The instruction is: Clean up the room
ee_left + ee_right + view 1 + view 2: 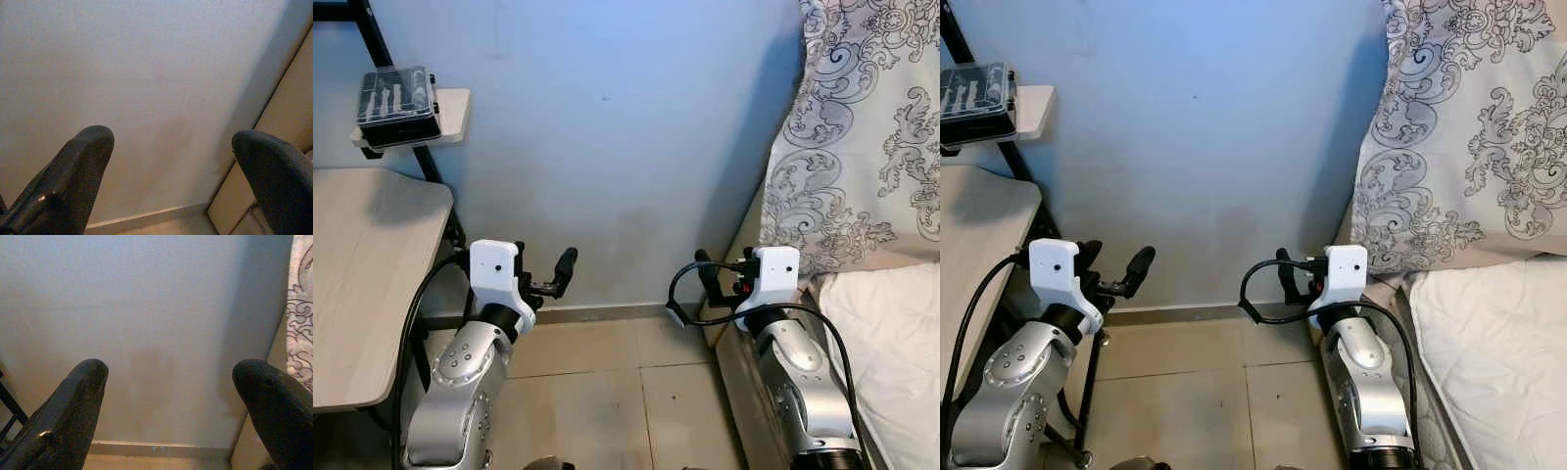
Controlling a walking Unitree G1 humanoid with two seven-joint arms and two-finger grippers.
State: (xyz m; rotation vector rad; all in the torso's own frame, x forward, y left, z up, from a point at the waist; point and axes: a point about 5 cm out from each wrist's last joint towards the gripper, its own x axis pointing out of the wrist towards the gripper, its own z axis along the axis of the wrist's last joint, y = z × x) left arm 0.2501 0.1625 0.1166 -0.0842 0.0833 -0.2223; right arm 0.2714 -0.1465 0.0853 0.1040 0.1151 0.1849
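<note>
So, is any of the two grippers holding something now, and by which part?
Nothing is held. The left gripper and the right gripper are both open, with only the blue wall visible between their fingers.

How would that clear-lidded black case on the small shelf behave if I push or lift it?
The case looks like rigid plastic, so it should stay stiff in a grasp. Its smooth lid may be slippery for the fingers. It sits on a small shelf and covers most of it, so a push could probably slide it off. The contents may rattle; weight is hard to judge.
</note>
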